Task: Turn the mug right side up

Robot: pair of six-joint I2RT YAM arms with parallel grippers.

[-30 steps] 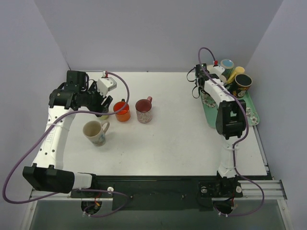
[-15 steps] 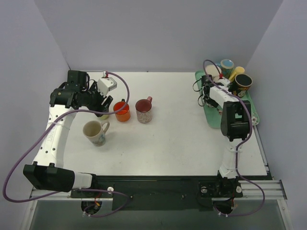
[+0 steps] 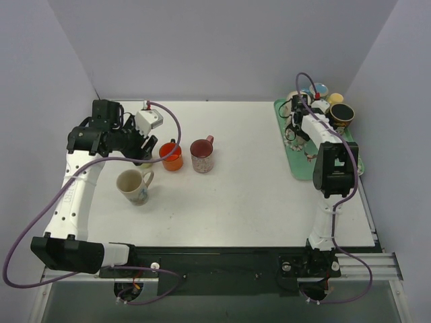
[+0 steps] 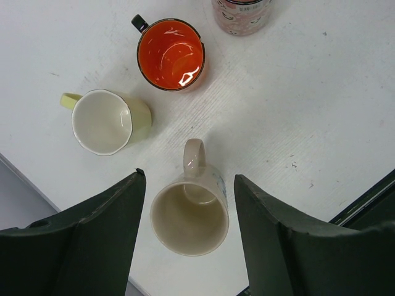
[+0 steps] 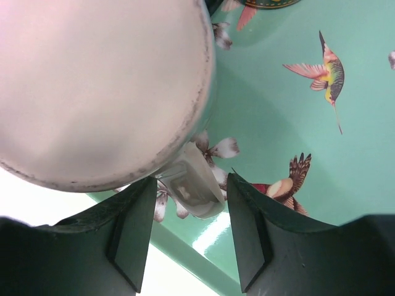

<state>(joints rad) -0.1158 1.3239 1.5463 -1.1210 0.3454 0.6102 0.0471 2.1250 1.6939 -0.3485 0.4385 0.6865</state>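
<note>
Mug [image 5: 92,86]: upside down, base up, on the tray [image 5: 278,123] at the far right.
Right gripper [image 5: 191,179]: fingers closing on the mug's handle [image 5: 196,196], one on each side.
Left gripper [image 4: 188,176]: spread, holding nothing, above an upright cream cup [image 4: 188,219] at the left.
Done: the handle is between the fingers.
Left: close on the handle, lift, turn rim-up, set down; mug not yet turned.

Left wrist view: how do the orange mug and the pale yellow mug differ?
The orange mug is glossy orange inside with a dark handle; the pale yellow mug is white inside with a yellow handle. The orange mug's handle points toward the picture's upper left, the yellow mug's straight left. Both stand upright, empty, on the white table.
</note>
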